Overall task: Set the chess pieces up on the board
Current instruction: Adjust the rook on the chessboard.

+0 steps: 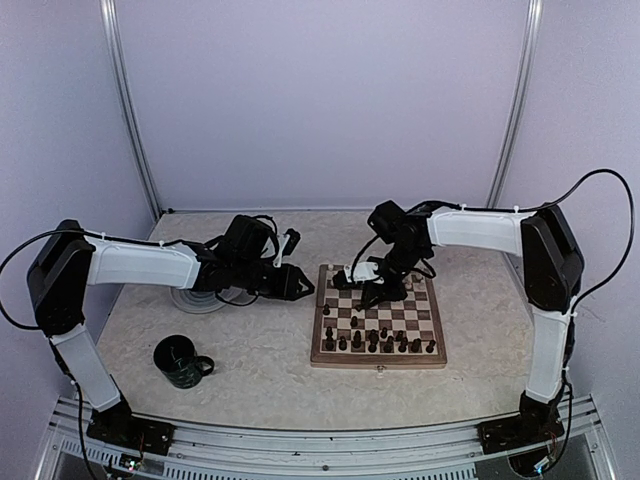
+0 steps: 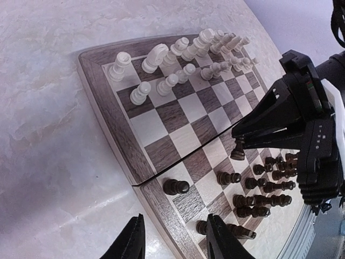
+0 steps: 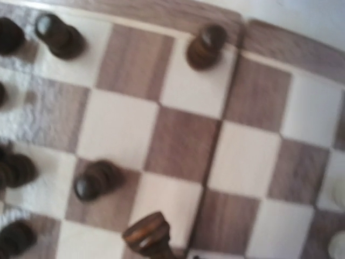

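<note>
The board (image 1: 318, 352) lies right of centre, seen closer in the left wrist view as the board (image 2: 110, 102). Cream chess pieces (image 2: 183, 59) stand in its two far rows and dark chess pieces (image 1: 375, 342) crowd the near rows. One dark pawn (image 2: 176, 186) stands alone by the left rim. My right gripper (image 1: 372, 292) hangs over the board's middle, shut on a dark piece (image 2: 237, 151) whose round base (image 3: 148, 234) points down at the squares. My left gripper (image 1: 306, 288) hovers at the board's left edge, open (image 2: 175, 240), nothing between its fingers.
A dark green mug (image 1: 182, 361) stands at the near left. A round grey plate (image 1: 192, 303) lies under the left arm. Bare table (image 1: 260, 350) separates the mug from the board. The right arm's body (image 2: 318, 140) fills the right side of the left wrist view.
</note>
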Controlling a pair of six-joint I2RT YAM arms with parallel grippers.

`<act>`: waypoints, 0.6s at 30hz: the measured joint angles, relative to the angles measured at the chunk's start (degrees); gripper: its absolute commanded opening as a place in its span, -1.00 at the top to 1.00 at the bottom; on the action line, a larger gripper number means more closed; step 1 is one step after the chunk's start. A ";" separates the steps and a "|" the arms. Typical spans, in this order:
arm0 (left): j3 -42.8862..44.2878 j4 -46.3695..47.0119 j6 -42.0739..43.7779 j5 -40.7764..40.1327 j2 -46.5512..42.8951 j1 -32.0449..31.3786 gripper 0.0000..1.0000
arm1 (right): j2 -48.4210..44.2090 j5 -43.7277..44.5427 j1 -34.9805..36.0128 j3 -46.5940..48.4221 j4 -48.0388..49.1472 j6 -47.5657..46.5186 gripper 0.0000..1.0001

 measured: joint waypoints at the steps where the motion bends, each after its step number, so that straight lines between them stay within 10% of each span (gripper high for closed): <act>1: 0.00 0.33 -0.07 0.09 0.00 0.00 0.20 | -0.33 -0.28 -0.55 -0.28 0.15 0.22 0.81; 18: 2.49 -2.71 2.21 -4.26 -1.36 0.00 0.20 | -16.90 27.28 -2.51 -11.69 -1.07 -5.09 0.80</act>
